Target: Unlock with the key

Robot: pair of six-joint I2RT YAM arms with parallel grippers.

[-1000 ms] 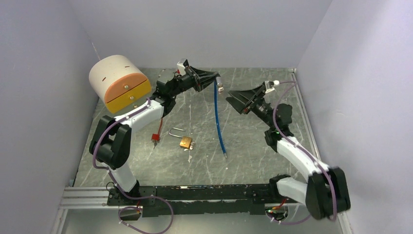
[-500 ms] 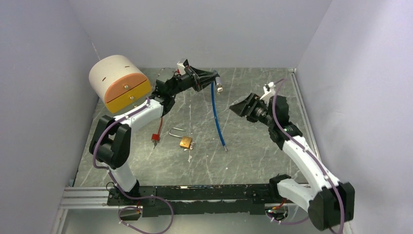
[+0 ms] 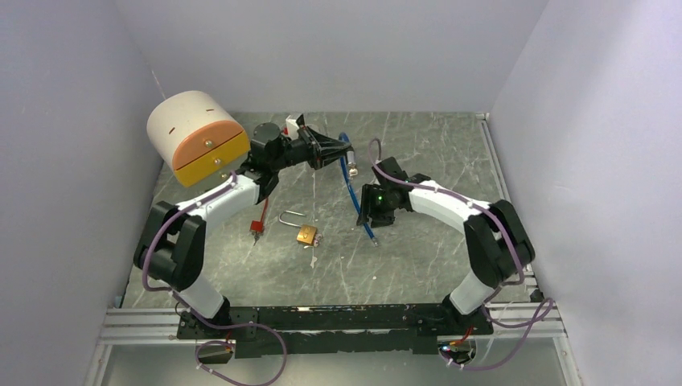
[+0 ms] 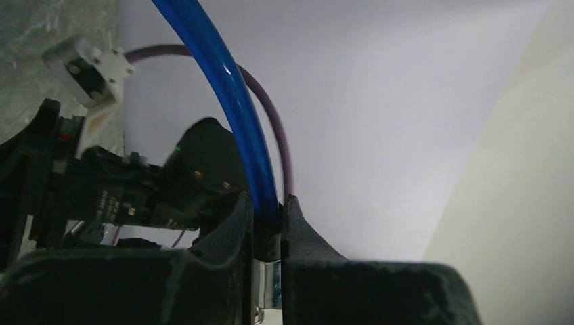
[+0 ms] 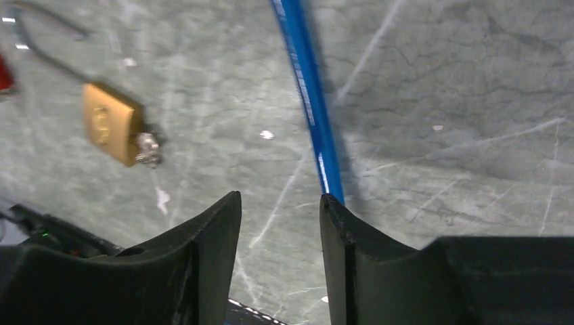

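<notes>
**Padlock on the table, blue cable in the left gripper**

At the near edge, a dark rail (image 3: 338, 315) carries both arm bases. Beyond it the grey stone-patterned table (image 3: 434, 265) is mostly bare.

The brass padlock (image 3: 306, 235) lies flat on the table between the two arms, nearer the left one. Its steel loop (image 3: 288, 217) points away toward the far left. A small silver piece (image 5: 147, 150) shows at the bottom of the body. Whether that is the key cannot be told from these views. Just left of the padlock lies a red tag (image 3: 259, 224) with a dark tip, too small to make out.

To the right of the padlock, the right arm folds inward and its right gripper (image 3: 367, 215) points down at the table. In the wrist view its fingers (image 5: 216, 230) stand spread apart and hold nothing. The lower run of the blue cable (image 5: 308, 88) passes just past the tip of one finger. The cable's free end rests on the table close by.

Farther back, the left arm stretches toward the middle. The left gripper (image 3: 344, 151) is pressed together on the upper end of the blue cable, pinching it just above a metal fitting (image 4: 268, 284).

At the far left stands a rounded cream drawer box (image 3: 193, 125) with an orange and a yellow front.
</notes>
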